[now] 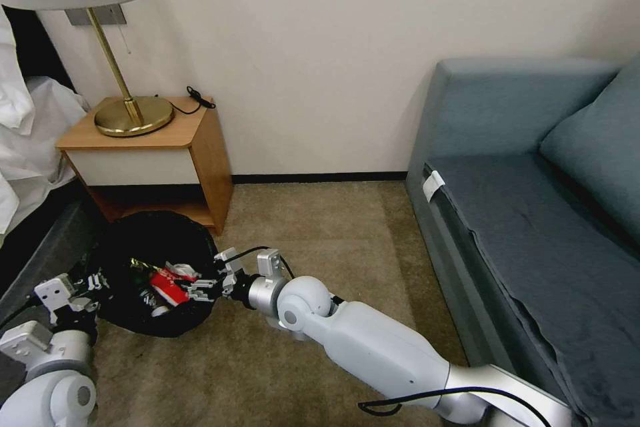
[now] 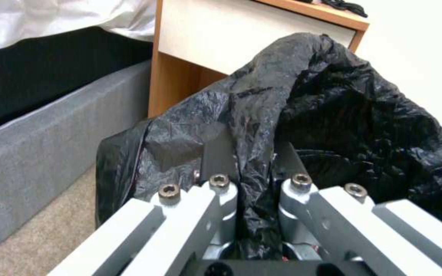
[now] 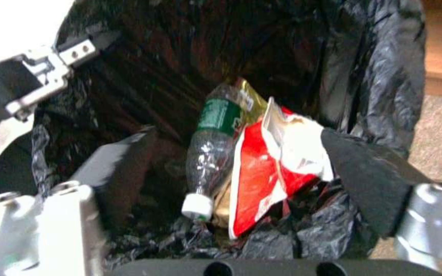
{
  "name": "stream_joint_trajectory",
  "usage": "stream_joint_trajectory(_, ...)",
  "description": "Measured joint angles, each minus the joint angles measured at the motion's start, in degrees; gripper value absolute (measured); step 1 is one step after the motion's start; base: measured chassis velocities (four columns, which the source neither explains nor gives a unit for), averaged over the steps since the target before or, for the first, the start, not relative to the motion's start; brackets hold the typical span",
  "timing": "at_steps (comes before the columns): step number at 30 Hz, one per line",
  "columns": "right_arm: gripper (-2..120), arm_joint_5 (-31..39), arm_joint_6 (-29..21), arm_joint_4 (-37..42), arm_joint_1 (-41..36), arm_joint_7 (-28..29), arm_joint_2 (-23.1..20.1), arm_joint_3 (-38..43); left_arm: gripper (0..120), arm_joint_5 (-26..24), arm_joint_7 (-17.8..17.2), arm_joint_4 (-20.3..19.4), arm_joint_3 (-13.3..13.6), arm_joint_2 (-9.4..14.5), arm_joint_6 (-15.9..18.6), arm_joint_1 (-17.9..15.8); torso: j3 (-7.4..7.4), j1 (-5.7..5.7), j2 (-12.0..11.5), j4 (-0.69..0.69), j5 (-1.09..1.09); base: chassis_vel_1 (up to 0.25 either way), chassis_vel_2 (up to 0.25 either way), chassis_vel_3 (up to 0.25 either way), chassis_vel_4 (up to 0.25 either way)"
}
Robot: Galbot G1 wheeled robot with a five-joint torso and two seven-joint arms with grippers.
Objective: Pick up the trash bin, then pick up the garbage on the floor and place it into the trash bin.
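So the trash bin (image 1: 143,247) with its black bag liner (image 2: 333,115) sits on the beige carpet (image 1: 320,247), right in front of the wooden nightstand (image 1: 160,147) and next to the bed's grey base (image 2: 42,145). A blue-grey sofa (image 1: 533,213) is well apart from it, over by the carpet's right edge.

Left gripper (image 1: 93,280) is at the bin's near-left rim, fingers pressed together on a fold of the bag. In the left wrist view the plastic is pinched right between them.

Right gripper (image 1: 203,287) hangs over the near-right rim with its fingers (image 3: 369,172) spread wide and nothing in them.

Inside the bin: a red-and-white snack packet (image 3: 272,168) leaning against a small clear bottle (image 3: 213,145) with a green label, white cap pointing toward the right gripper. A bit of gold wrapper (image 3: 251,96) peeks out behind them.
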Motion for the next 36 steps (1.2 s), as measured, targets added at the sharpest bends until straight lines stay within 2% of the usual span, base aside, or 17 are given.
stream_joint_trajectory(2,98,-0.34,0.27,0.20,0.26,0.06,0.11,1.23,5,-0.10,0.02,0.14,0.01,0.27,0.00,-0.13,0.00,0.00,0.00,0.00,0.00,0.000,0.000,0.000,0.000)
stream_joint_trajectory(4,99,-0.42,0.29,0.26,0.55,0.11,0.12,1.93,5,-0.21,0.02,0.22,-0.05,0.40,0.00,-0.18,0.00,0.00,0.00,-0.01,0.00,0.000,0.000,0.000,0.000)
stream_joint_trajectory(15,100,-0.84,0.43,0.92,1.71,0.32,-0.22,9.81,5,-0.78,-0.17,0.58,-0.37,0.96,0.00,-0.38,0.00,0.00,0.00,0.00,0.00,0.000,0.000,0.000,0.000)
stream_joint_trajectory(27,100,-4.34,1.28,-0.12,-2.40,0.55,-3.61,20.63,5,-2.48,-1.39,0.85,-0.34,1.74,-0.21,-0.41,0.00,0.00,0.00,0.00,0.01,0.000,0.000,0.000,0.000)
stream_joint_trajectory(28,100,-5.37,1.54,-0.73,-3.29,0.59,-3.86,22.19,5,-4.80,-2.16,0.83,-0.16,1.87,-0.20,-0.50,0.00,0.00,0.00,-0.01,0.01,0.000,0.000,0.000,0.000)
stream_joint_trajectory(30,100,-6.91,2.08,-1.68,-4.76,0.59,-4.03,24.71,5,-12.68,-5.59,-0.07,0.16,2.17,1.04,-0.92,0.00,0.00,0.00,-0.01,0.02,0.000,0.000,0.000,0.000)
stream_joint_trajectory(31,100,-6.91,2.08,-1.68,-4.76,0.59,-4.03,24.71,5,-12.68,-5.59,-0.07,0.16,2.17,1.04,-0.92,0.00,0.00,0.00,-0.01,0.02,0.000,0.000,0.000,0.000)
stream_joint_trajectory(33,100,-7.91,2.39,-2.18,-5.89,0.60,-3.93,26.56,5,-17.41,-8.75,-0.37,0.06,2.31,2.22,-1.53,0.00,0.00,0.00,-0.02,0.01,0.000,0.000,0.000,0.000)
stream_joint_trajectory(34,100,-7.91,2.39,-2.18,-5.89,0.60,-3.93,26.56,5,-17.41,-8.75,-0.37,0.06,2.31,2.22,-1.53,0.00,0.00,0.00,-0.02,0.01,0.000,0.000,0.000,0.000)
stream_joint_trajectory(36,100,-9.41,2.85,-2.79,-7.56,0.61,-3.57,28.66,5,-21.90,-12.22,-0.37,-0.61,2.56,3.46,-1.70,0.00,0.00,0.00,-0.01,0.02,0.000,0.000,0.000,0.000)
